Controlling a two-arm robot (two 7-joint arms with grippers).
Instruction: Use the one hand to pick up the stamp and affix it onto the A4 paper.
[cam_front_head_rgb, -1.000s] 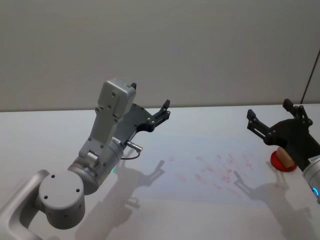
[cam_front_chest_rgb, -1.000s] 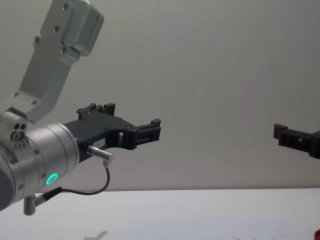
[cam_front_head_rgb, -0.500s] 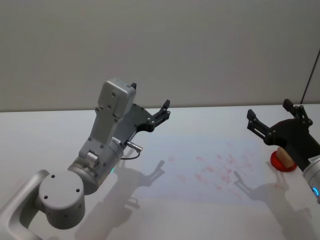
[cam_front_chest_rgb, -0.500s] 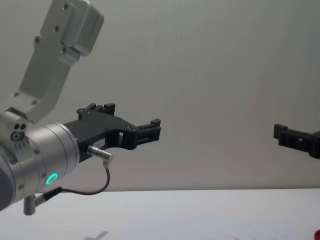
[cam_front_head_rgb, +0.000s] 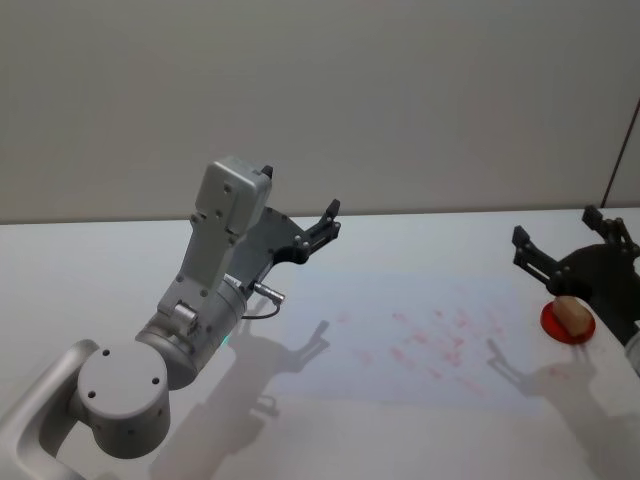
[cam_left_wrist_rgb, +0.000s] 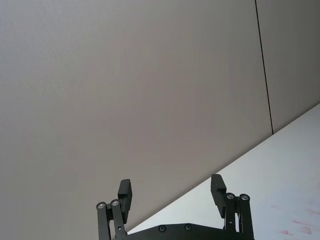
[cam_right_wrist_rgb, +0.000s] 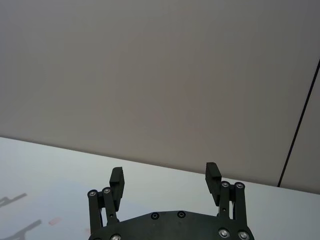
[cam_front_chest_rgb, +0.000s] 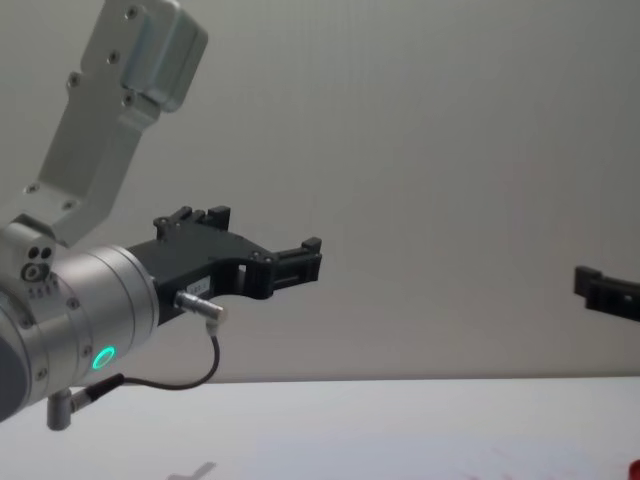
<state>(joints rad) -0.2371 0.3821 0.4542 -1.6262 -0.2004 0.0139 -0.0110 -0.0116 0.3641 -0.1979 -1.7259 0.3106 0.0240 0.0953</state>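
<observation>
**Right arm.** It reaches in from the right. The black two-fingered right pincer (cam_front_head_rgb: 556, 230) is held in the air over the right side of the smooth white table (cam_front_head_rgb: 100, 265). Its blocky fingers are spread wide and empty, aimed toward the plain grey wall (cam_front_head_rgb: 400, 100).

**Stamp.** The small brown wooden block-shaped stamp (cam_front_head_rgb: 572, 314) sits on a flat round red pad (cam_front_head_rgb: 549, 323), near the right pincer and just beside the right edge of the flat white A4 paper (cam_front_head_rgb: 400, 375). The sheet carries faint red marks.

**Left arm.** The silver arm with a green-lit wrist is raised at the left. Its black left pincer (cam_front_head_rgb: 331, 219) is also wide open and holds nothing.
</observation>
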